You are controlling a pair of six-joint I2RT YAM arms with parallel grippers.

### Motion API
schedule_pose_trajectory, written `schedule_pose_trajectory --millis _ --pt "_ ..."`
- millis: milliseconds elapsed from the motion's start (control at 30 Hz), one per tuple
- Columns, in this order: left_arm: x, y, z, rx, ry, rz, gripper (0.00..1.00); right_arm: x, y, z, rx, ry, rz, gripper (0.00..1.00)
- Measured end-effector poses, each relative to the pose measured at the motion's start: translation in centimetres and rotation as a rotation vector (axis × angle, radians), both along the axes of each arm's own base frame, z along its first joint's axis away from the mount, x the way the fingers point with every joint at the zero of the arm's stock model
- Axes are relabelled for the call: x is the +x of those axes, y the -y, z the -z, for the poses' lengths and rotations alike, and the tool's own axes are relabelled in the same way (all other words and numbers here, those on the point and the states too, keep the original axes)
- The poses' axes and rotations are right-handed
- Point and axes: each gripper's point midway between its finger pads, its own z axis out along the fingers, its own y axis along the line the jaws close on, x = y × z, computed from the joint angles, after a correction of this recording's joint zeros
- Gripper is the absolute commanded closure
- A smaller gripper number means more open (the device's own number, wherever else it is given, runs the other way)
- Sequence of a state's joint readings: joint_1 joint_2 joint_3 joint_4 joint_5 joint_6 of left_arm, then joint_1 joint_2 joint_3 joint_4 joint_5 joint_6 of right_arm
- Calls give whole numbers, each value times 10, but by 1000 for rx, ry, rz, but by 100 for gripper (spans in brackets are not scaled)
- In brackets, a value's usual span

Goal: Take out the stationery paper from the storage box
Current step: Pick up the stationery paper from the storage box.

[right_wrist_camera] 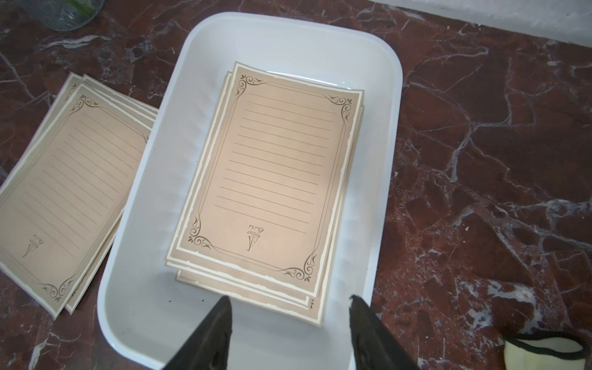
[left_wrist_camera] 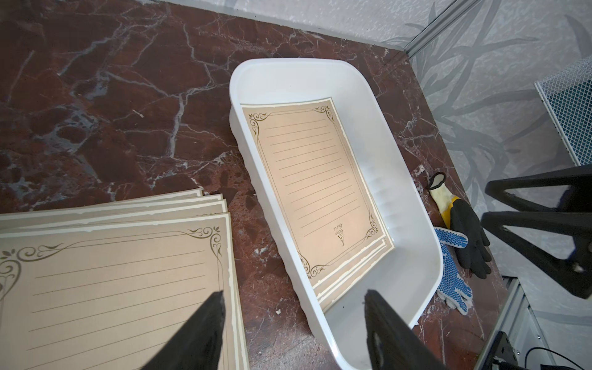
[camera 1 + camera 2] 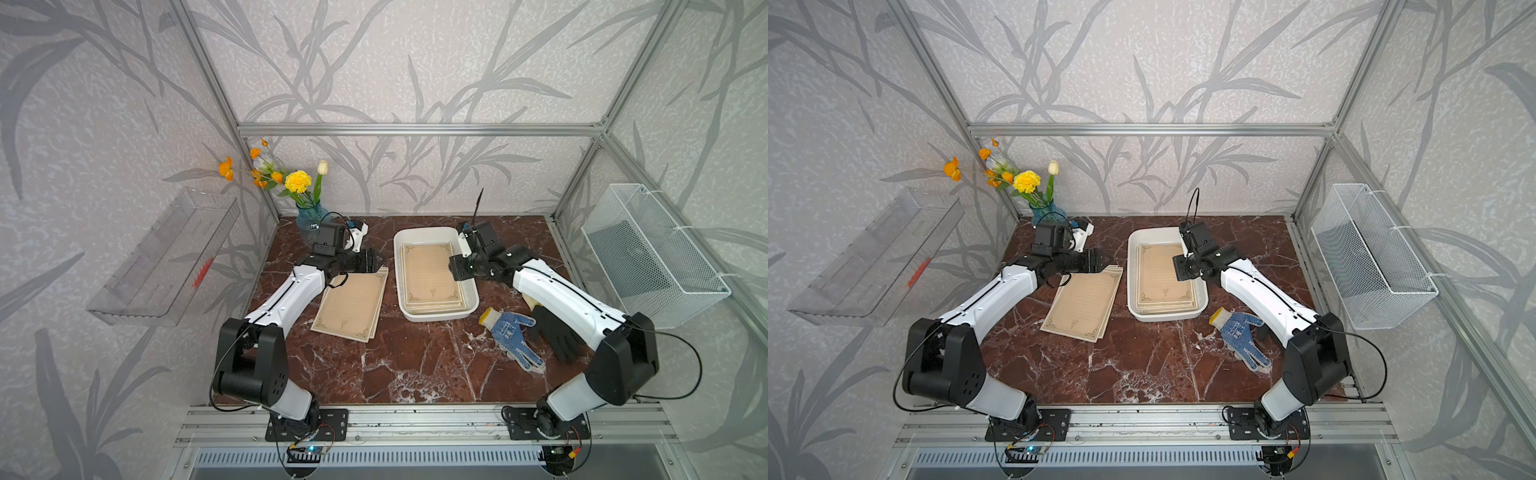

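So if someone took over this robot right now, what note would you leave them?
Left hand: open, empty, over the far end of the removed sheets on the table.
Right hand: open, empty, above the storage box.
Done: several sheets already out, beside the box.
Left to do: a few stationery paper sheets stacked in the box; lift them out.
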State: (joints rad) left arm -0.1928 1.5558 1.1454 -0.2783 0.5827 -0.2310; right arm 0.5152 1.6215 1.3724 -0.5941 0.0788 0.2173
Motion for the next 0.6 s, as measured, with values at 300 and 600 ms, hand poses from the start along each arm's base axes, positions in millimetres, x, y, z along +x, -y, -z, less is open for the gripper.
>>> schedule_pose_trajectory --millis 300,600 --pt "4 32 33 -28 -127 25 31 34 -4 37 -69 -56 34 49" --pt "11 38 52 -25 -200 21 31 51 -1 78 -118 -133 67 50"
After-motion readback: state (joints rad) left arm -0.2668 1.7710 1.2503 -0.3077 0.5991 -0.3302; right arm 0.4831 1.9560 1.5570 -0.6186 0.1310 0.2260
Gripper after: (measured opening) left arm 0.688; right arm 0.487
